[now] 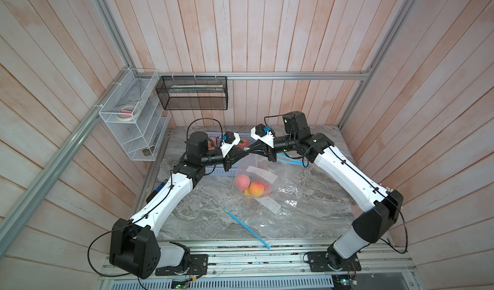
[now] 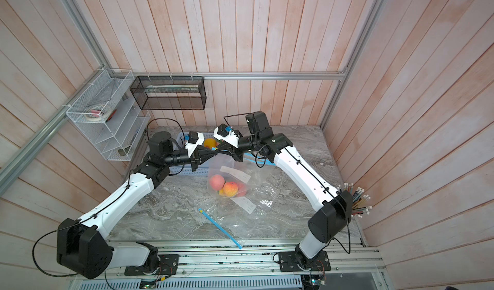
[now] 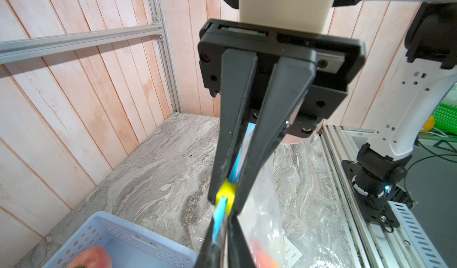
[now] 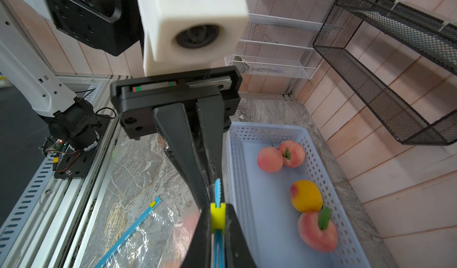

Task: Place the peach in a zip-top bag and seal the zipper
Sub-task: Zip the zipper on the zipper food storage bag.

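Note:
A clear zip-top bag hangs above the marble table by its blue zipper strip, with peaches inside it, in both top views. My two grippers meet tip to tip at the bag's top. The left gripper is shut on the end of the blue zipper strip. The right gripper is shut on the yellow slider, which also shows in the left wrist view as the slider. In a top view the left gripper and right gripper almost touch.
A light blue perforated basket at the back holds several more peaches. A second clear bag with a blue zipper lies flat on the table near the front rail. Wire racks hang on the back wall. Pencils stick out at the right.

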